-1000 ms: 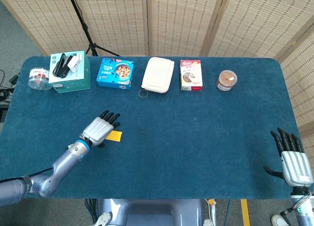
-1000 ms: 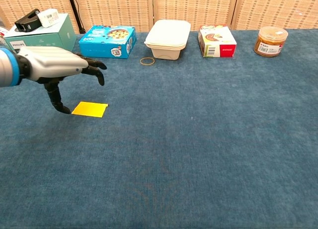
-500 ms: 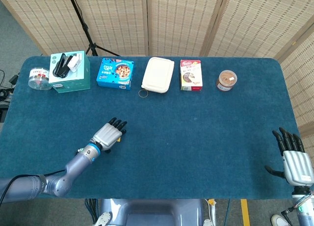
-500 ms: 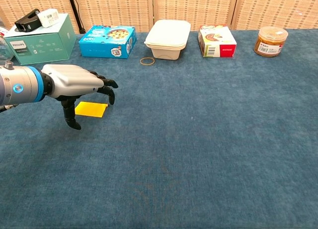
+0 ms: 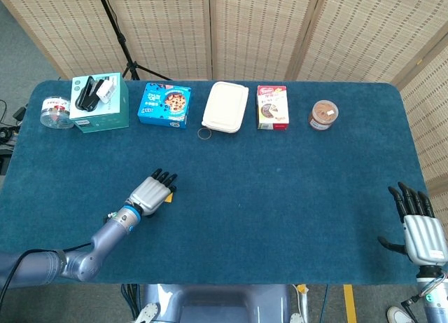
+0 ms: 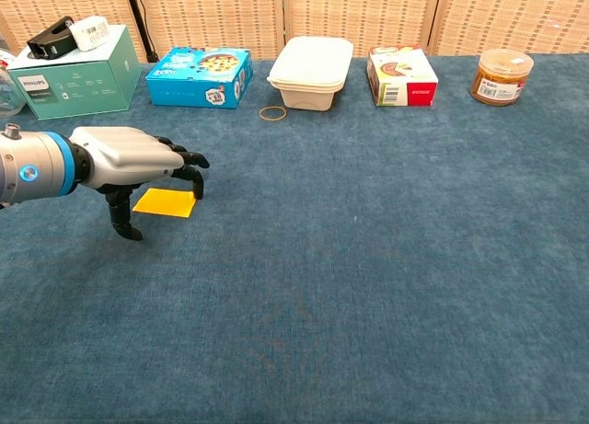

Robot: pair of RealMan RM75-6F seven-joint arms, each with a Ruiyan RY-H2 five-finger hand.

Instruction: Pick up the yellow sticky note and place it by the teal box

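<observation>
Left hand (image 6: pixel 129 162) is palm-down with fingertips down at the yellow sticky note (image 6: pixel 164 203), fingers spread and holding nothing; the note lies flat toward the desk's (image 6: pixel 386 258) left side, well short of the teal box (image 6: pixel 78 70). Right hand (image 5: pixel 420 228) rests open at the front right corner.

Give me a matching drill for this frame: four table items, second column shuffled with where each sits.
Items:
1. yellow sticky note
2. rubber band
3. brown jar
4. teal box

Places:
A. far right of the back row
B. flat on the cloth under the left hand
C. on the cloth in front of the white container
D. back left, black item and white item on top

Pairs: 1-B, 2-C, 3-A, 4-D
</observation>
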